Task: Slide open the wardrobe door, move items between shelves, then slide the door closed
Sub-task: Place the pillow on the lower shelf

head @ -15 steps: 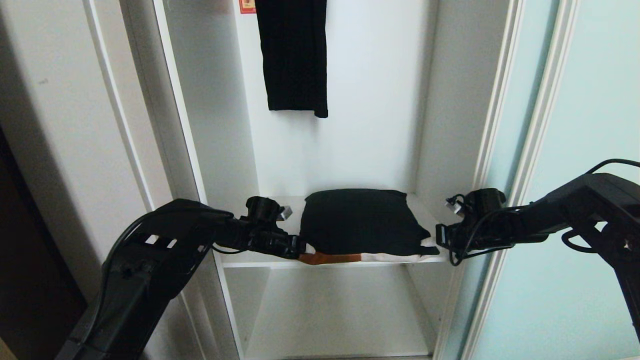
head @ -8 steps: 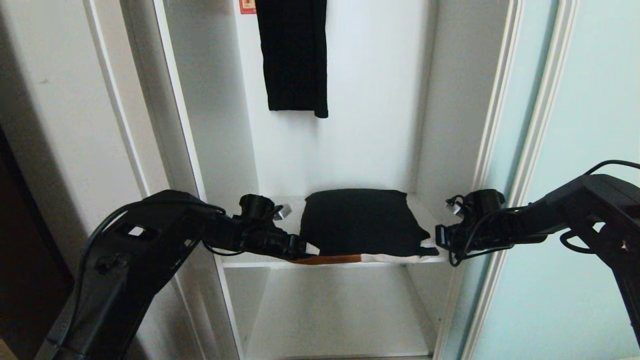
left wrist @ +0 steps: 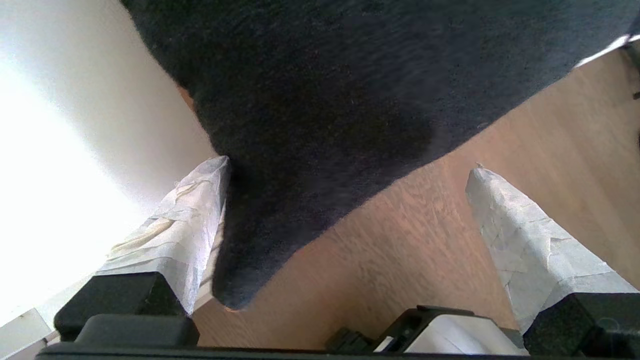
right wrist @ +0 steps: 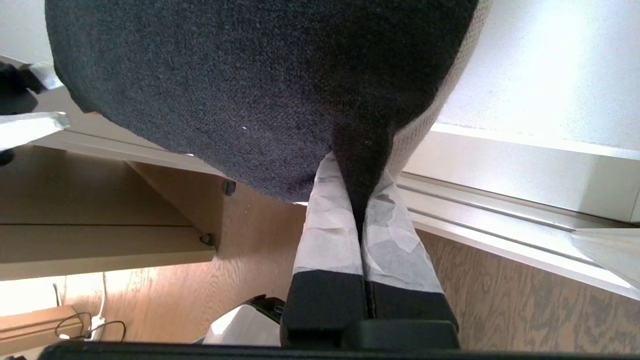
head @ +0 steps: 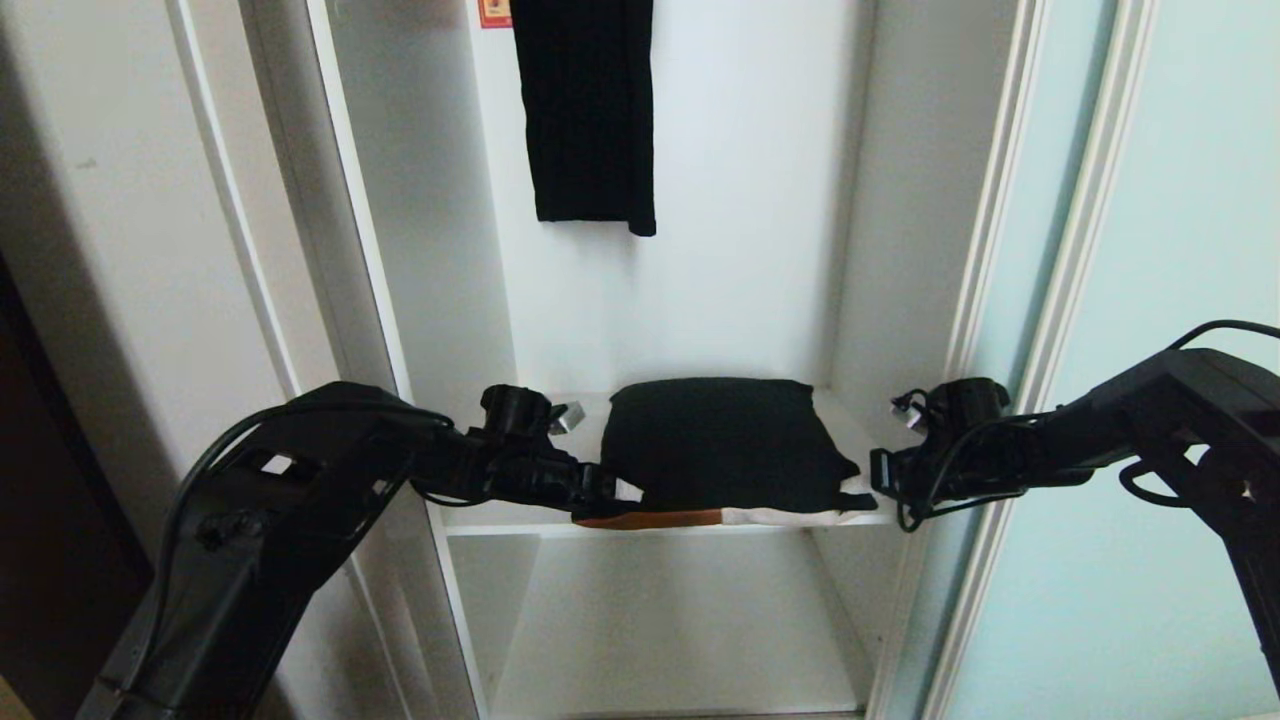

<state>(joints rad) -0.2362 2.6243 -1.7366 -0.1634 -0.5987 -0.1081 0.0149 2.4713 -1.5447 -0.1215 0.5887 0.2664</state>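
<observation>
Wardrobe door: the sliding wardrobe door (head: pixel 1180 300), frosted pale aqua in a thin pale frame, stands pushed over to my right, and the white compartment in front of me lies open.

Bundle: the black bundle (head: pixel 720 445) lies on the upper shelf (head: pixel 500 515) across most of its width, with an orange strip and a white strip showing along its front lower edge, right at the shelf's pale front edge.

My left gripper (head: pixel 605 492): it sits at the bundle's left front corner, level with the shelf. My taped fingers (left wrist: pixel 520 240) are spread wide apart; one touches the dark fabric (left wrist: pixel 310 125) from the side, the other stands clear of it over the wooden floor (left wrist: pixel 550 130). I hold nothing here.

My right gripper (head: pixel 868 478): it is at the bundle's right front corner. My taped fingers (right wrist: pixel 330 225) are pressed together with a pinch of the black cloth (right wrist: pixel 250 75) caught between their tips.

Lower shelf: the lower shelf (head: pixel 680 620) lies beneath, inside the same compartment.

Hanging garment: a black garment (head: pixel 590 110) hangs against the back wall above the bundle, well apart from it.

Label: a small red sticker (head: pixel 494 12) sits just left of the garment's upper part.
</observation>
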